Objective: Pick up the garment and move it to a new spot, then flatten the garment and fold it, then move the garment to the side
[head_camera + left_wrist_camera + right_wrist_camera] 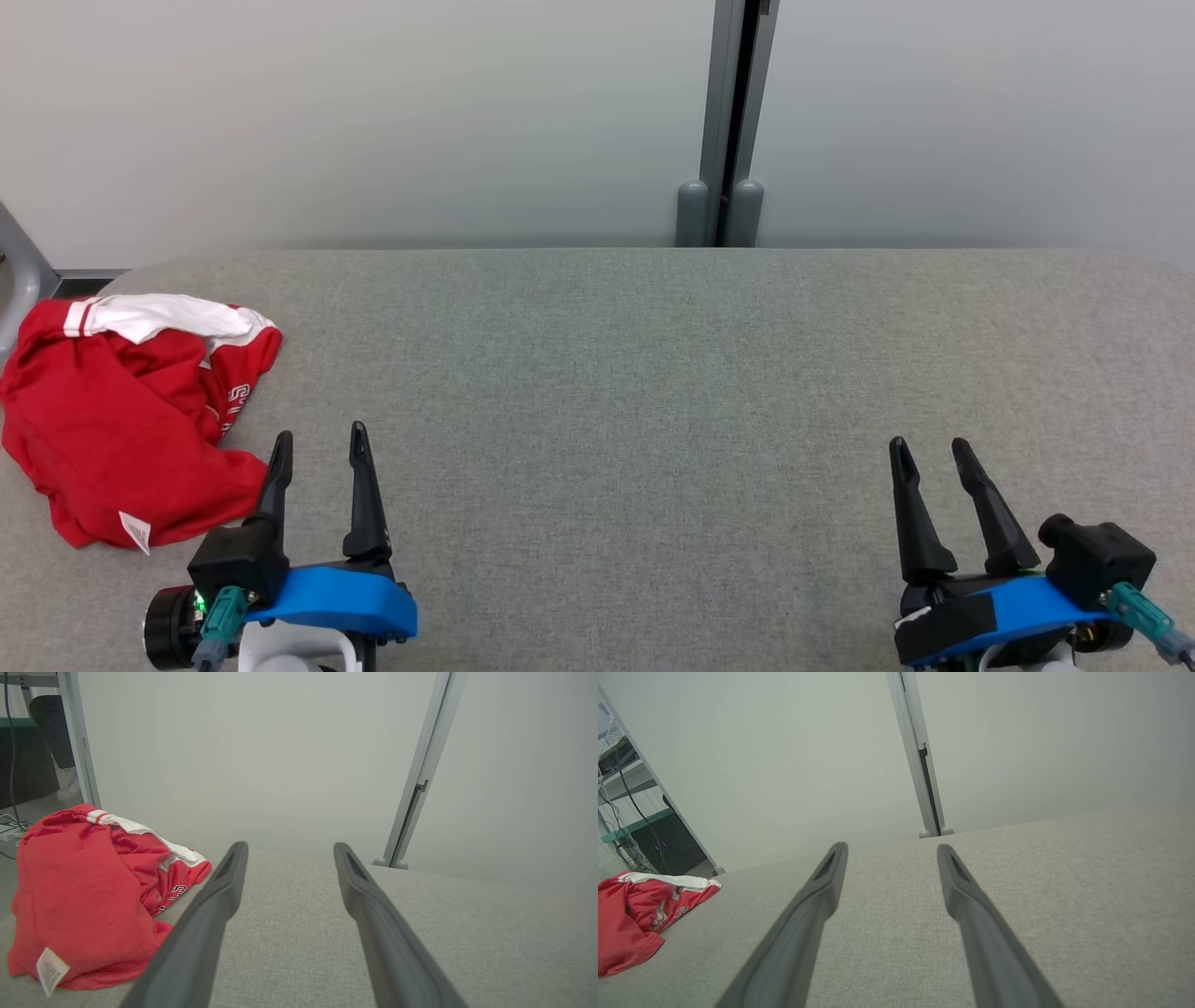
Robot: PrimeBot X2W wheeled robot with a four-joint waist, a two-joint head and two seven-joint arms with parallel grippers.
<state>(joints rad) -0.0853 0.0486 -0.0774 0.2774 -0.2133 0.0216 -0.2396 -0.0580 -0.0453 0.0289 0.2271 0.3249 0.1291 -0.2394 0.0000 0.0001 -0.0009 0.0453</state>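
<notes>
Left end effector: fingers spread wide, empty. The crumpled red garment lies just beside it on its left, with no clear long axis. Right end effector, equally wide and empty, stands well apart across the surface. The left arm is judged nearer. The left wrist view adds the heap's height, the head view its outline.

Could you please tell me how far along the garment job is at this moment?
Done: nothing yet. The red garment lies crumpled in a heap at the left end of the grey surface.
In hand: nothing. The left gripper beside the heap and the right gripper far from it are both open and empty.
Left: pick it up, move it, flatten, fold, set aside.
</notes>
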